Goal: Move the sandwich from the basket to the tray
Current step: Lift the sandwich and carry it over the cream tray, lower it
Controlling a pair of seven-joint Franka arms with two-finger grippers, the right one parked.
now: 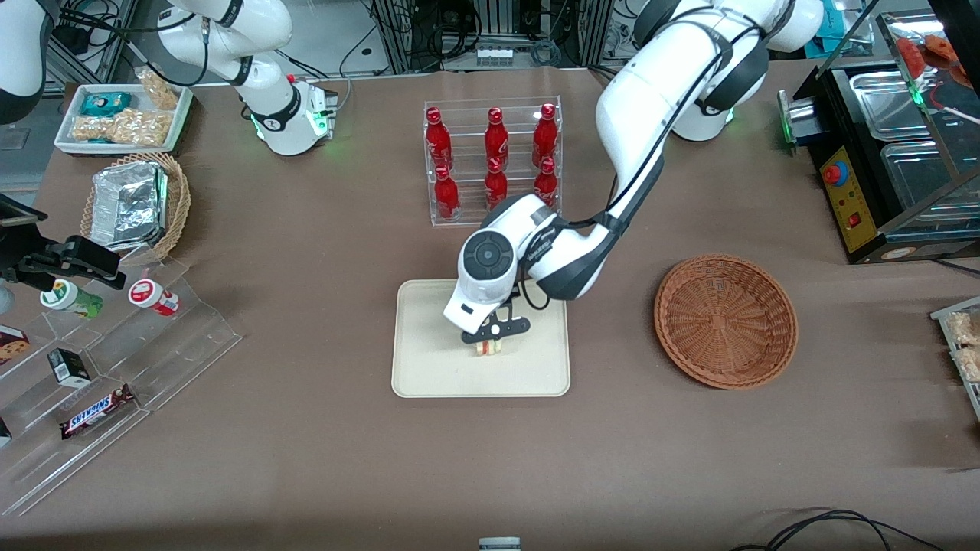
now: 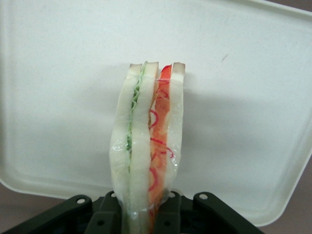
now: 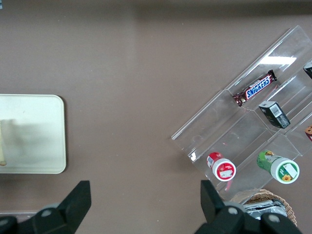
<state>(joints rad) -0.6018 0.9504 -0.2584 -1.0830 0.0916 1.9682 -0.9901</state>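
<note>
The claw (image 1: pixel 491 342) is low over the middle of the cream tray (image 1: pixel 429 375), clamped on the sandwich (image 1: pixel 490 348), which stands on edge with its lower end at or just above the tray floor; contact cannot be told. In the wrist view the sandwich (image 2: pixel 148 146) rises from between the black fingers (image 2: pixel 105 217), its green and red filling layers showing against the tray (image 2: pixel 58 97). Well off toward the working arm's end of the table (image 1: pixel 306 459) sits the reddish-brown basket (image 1: pixel 726 321). Farther from the front camera than the claw stands a clear rack of red bottles (image 1: pixel 494 157).
</note>
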